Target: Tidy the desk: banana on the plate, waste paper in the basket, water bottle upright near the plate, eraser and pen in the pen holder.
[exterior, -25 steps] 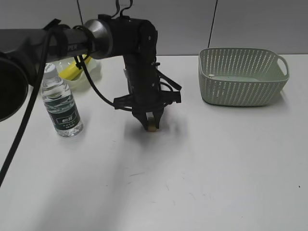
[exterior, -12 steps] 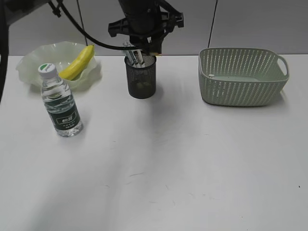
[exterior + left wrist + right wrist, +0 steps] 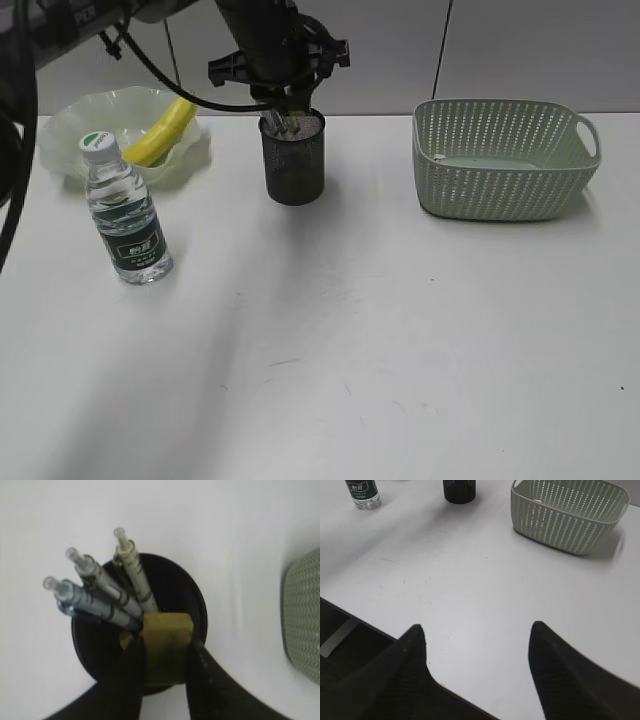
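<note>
Left gripper (image 3: 164,655) pinches a dull yellow eraser (image 3: 166,642) over the pen holder (image 3: 90,645); its lower end seems hidden. Right gripper (image 3: 476,635) spread wide

No legible text anywhere; white print on the water bottle (image 3: 131,234) label too blurred.

The pen holder (image 3: 293,156) stood directly below the left gripper (image 3: 165,655), pens (image 3: 102,592) inside; plate (image 3: 70,125) (holding the banana (image 3: 160,130)) to its left, basket (image 3: 505,158) right.
</note>
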